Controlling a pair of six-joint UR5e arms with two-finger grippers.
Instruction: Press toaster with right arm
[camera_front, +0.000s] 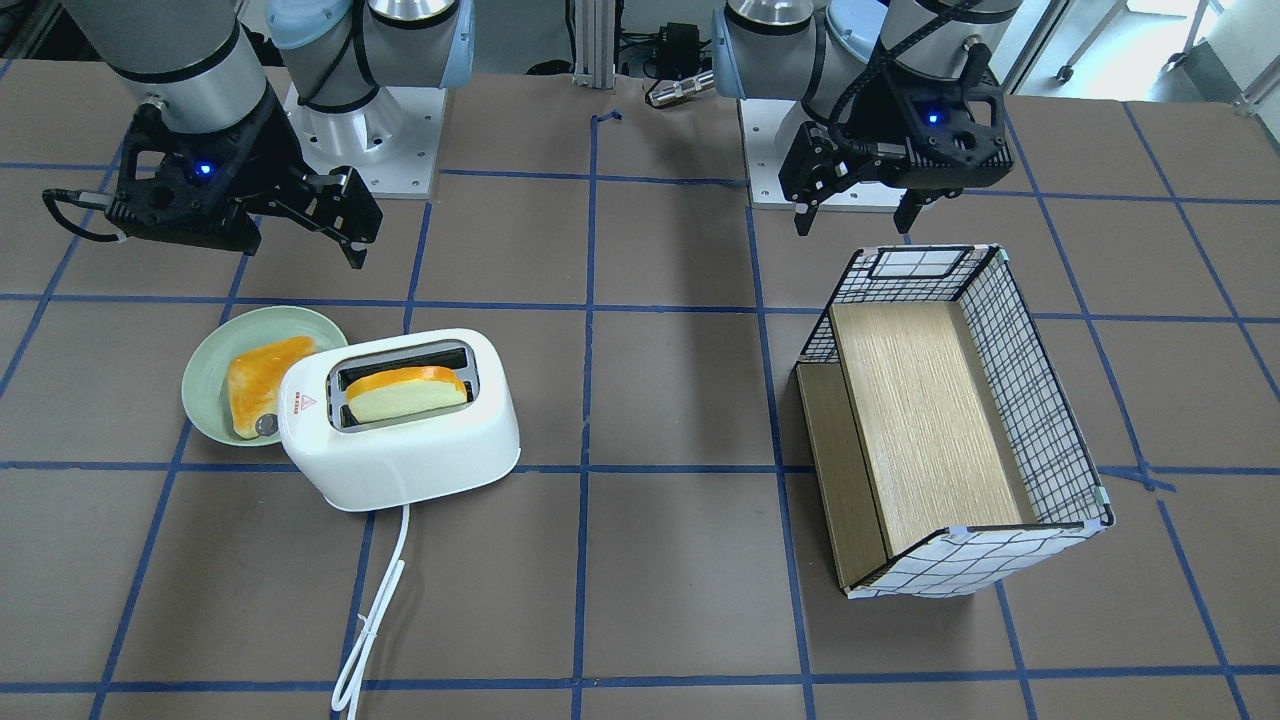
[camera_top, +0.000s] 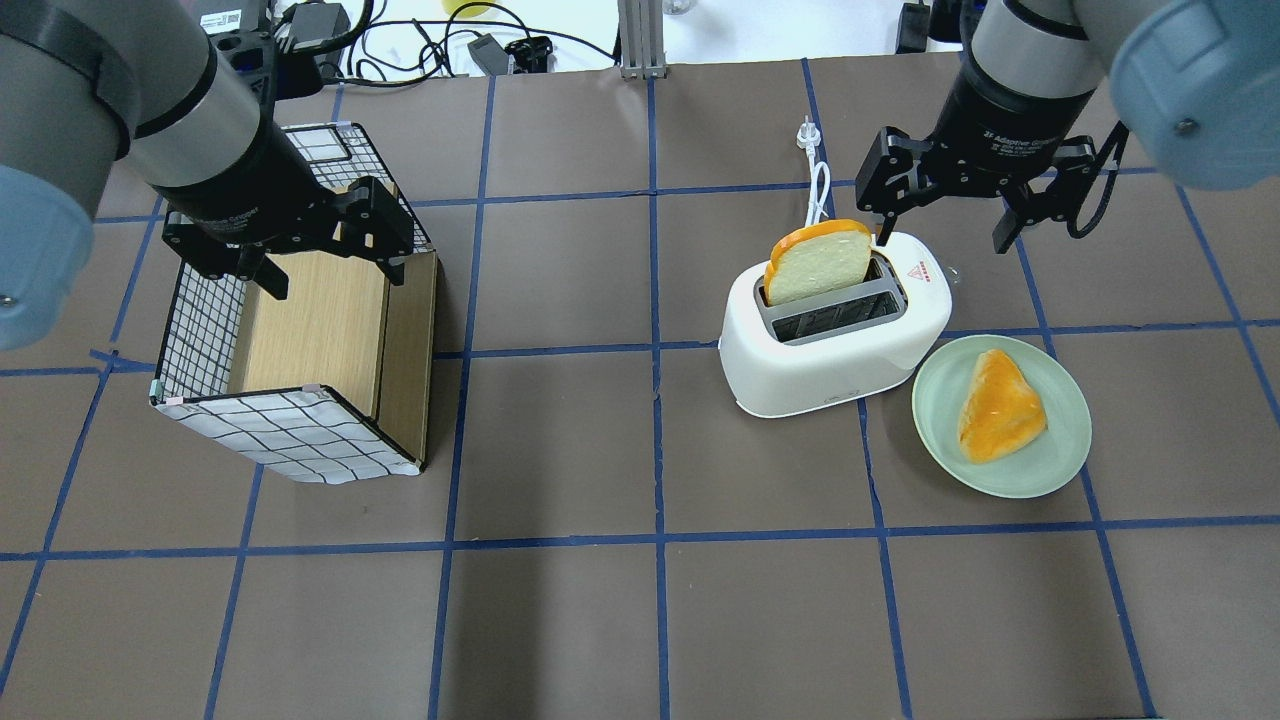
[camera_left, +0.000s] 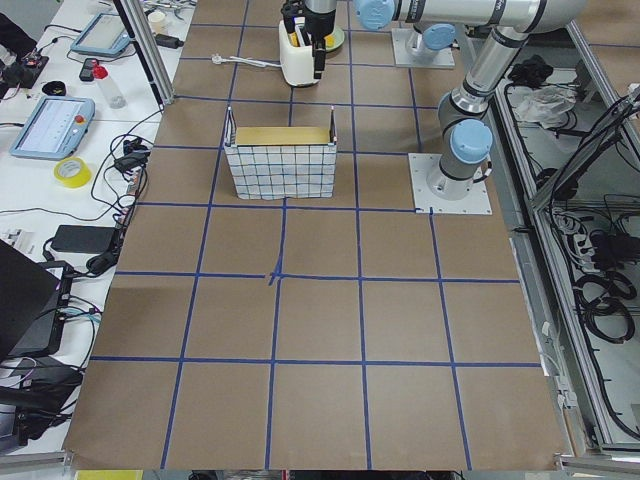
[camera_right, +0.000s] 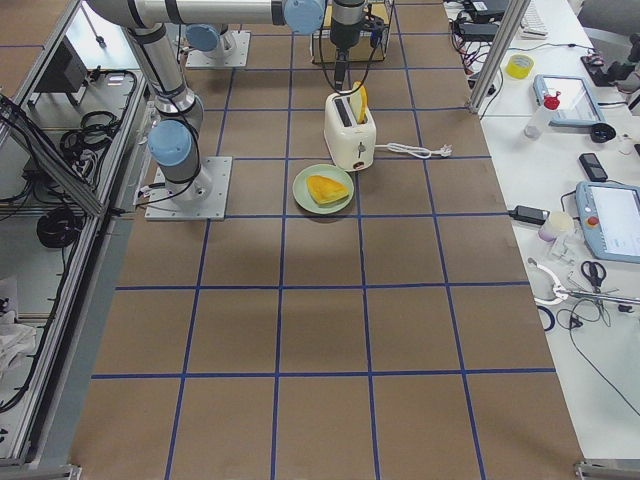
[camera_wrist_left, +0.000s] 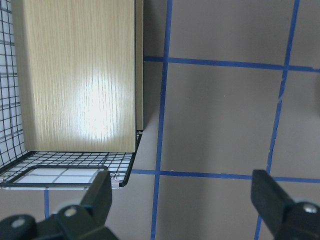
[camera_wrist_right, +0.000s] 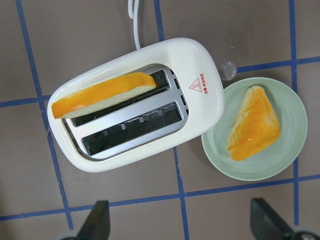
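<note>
One toaster (camera_top: 830, 370) holds one bread slice (camera_top: 818, 262); one plate (camera_top: 1060, 460) carries a second slice (camera_top: 1000, 405). Right gripper (camera_top: 945, 235) and left gripper (camera_top: 335, 280): fingers spread apart.

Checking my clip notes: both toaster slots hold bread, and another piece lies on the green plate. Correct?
No. Only one slot of the toaster holds bread; the other is empty, as the right wrist view shows. Another piece does lie on the green plate.

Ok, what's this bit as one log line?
right hand open above toaster, not touching | bread slice in slot | left hand open near box
</note>
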